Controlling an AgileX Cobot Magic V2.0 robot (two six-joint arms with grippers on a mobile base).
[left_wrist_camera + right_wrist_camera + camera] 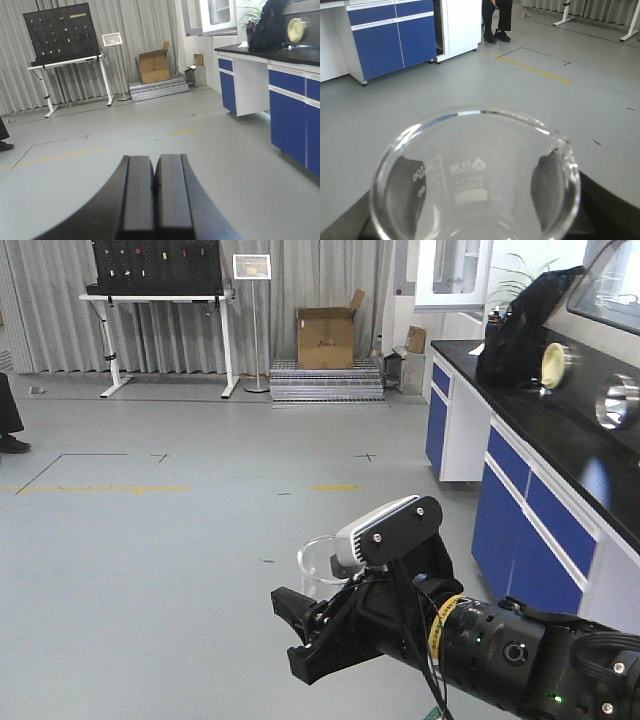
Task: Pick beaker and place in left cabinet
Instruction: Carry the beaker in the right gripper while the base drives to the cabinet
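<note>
A small clear glass beaker with white markings (475, 172) stands upright, pinched between the black right claw (477, 200) over the grey floor (485, 85), probably for level carrying. The left claw (156, 186) is closed and empty. The cabinet is in view.

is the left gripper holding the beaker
No, the left gripper is shut flat on itself, with nothing in it.

Beaker (475, 150), clear glass, white graduations, flared rim: fills 6 o'clock, clamped between dark fingers (547, 182) of right gripper (477, 195).
Blue-fronted counters (390, 40): 10 o'clock.
Person's dark legs (497, 20): 12 o'clock.
Yellow floor line (535, 70): 1 o'clock.
Grey floor (600, 110): throughout.
</note>
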